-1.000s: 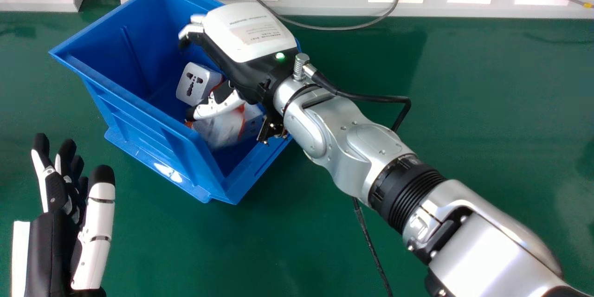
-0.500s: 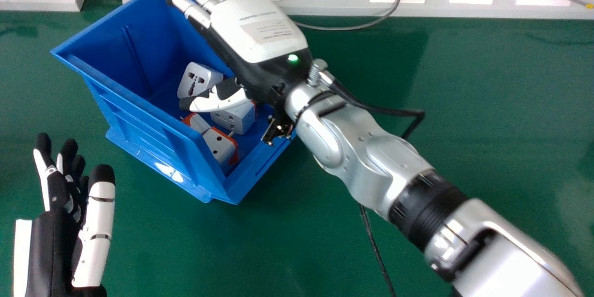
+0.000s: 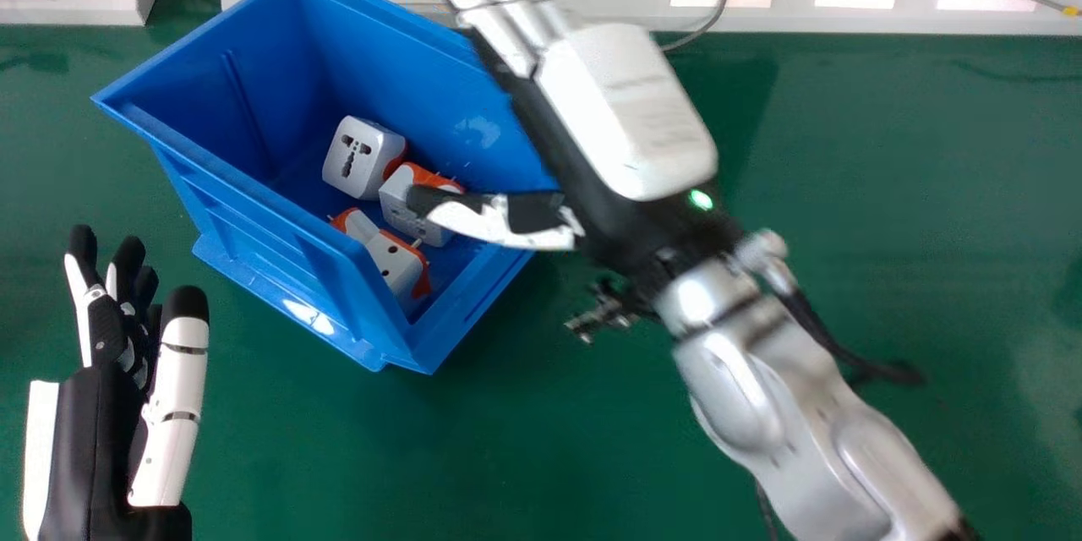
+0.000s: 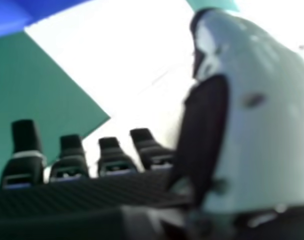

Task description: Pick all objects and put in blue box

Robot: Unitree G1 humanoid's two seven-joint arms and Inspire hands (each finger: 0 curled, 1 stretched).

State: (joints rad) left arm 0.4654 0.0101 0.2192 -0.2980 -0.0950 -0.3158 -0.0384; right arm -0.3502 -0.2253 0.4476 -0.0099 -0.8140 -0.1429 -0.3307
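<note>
Where the blue box (image 3: pixel 262 232) opens, adapters (image 3: pixel 359 169) (apparently three) lie inside.

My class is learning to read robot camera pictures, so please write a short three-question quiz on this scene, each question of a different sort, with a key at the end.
1. Multiple choice: which colour edges the white plug adapters in the blue box?
a) green
b) orange
c) yellow

2. True or false: the right hand has its fingers out straight and holds nothing.

3. Fill in one word, "inside" or "outside": in the head view, the left hand is ____ the blue box.

Key: 1 b; 2 true; 3 outside.
</note>
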